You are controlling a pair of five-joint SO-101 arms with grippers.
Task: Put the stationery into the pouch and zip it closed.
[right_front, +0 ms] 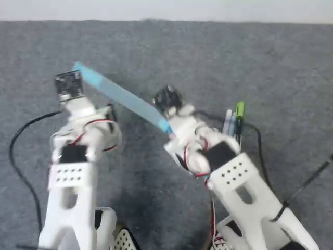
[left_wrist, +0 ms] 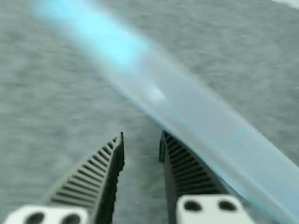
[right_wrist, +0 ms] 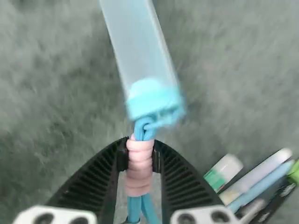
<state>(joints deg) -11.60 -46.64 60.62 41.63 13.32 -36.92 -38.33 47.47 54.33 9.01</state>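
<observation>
From above, the long blue pouch (right_front: 122,96) slants across the grey table (right_front: 218,52), and the pens (right_front: 235,121) lie near one end of it, not inside yet. From the left wrist, the left gripper (left_wrist: 141,140) has its jaws a little apart with nothing in them, right beside the pouch, maybe to steady it. From the right wrist, the right gripper (right_wrist: 139,154) pinches the pink bead (right_wrist: 139,163) on the pouch's pull string (right_wrist: 142,128), likely to work the zip.
</observation>
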